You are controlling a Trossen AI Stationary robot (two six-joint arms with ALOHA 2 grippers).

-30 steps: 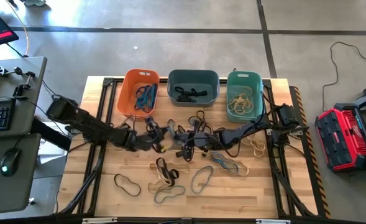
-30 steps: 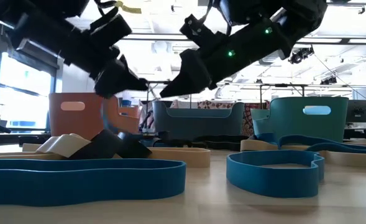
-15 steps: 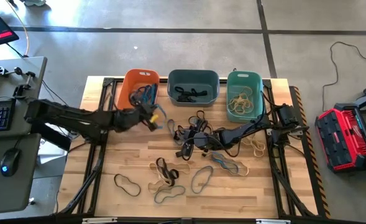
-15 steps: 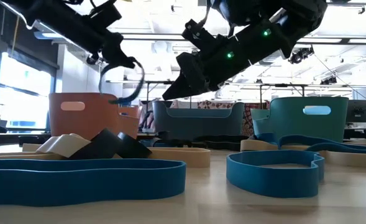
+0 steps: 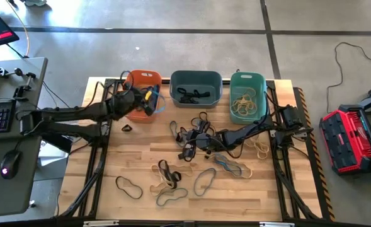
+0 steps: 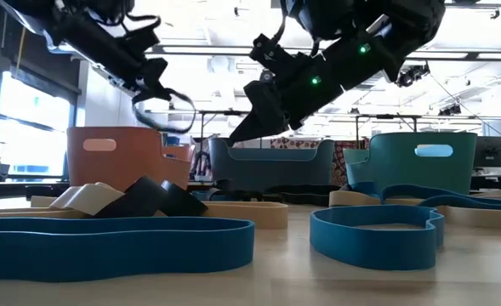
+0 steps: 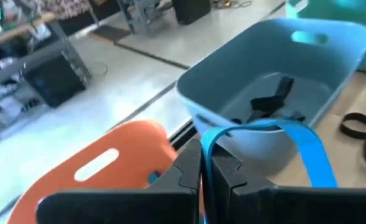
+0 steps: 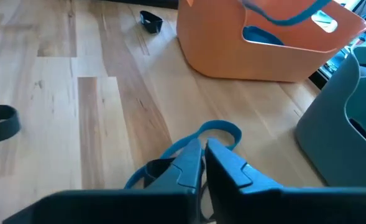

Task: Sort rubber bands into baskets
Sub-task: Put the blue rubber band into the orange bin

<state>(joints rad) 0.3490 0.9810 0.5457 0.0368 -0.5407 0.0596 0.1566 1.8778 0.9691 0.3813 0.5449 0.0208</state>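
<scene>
**Sorting bands: left gripper pinching blue**

Lying nearest the table's front edge are loose rubber bands (image 5: pixel 172 183) in blue, black and tan, flat on the wood. Farther in, the right arm reaches low across the middle of the table, its right gripper (image 8: pixel 202 163) pressed together, empty, above a blue band (image 8: pixel 215 134) resting on the surface. Beyond that, the left arm stretches in from the left, raised, with the left gripper (image 5: pixel 148 99) over the orange basket (image 5: pixel 132 99), fingers closed on a blue loop (image 7: pixel 294 146) that hangs from them. At the back, the orange, grey (image 5: pixel 196 88) and teal (image 5: pixel 247 94) baskets stand side by side, holding blue, black and tan bands respectively.
</scene>
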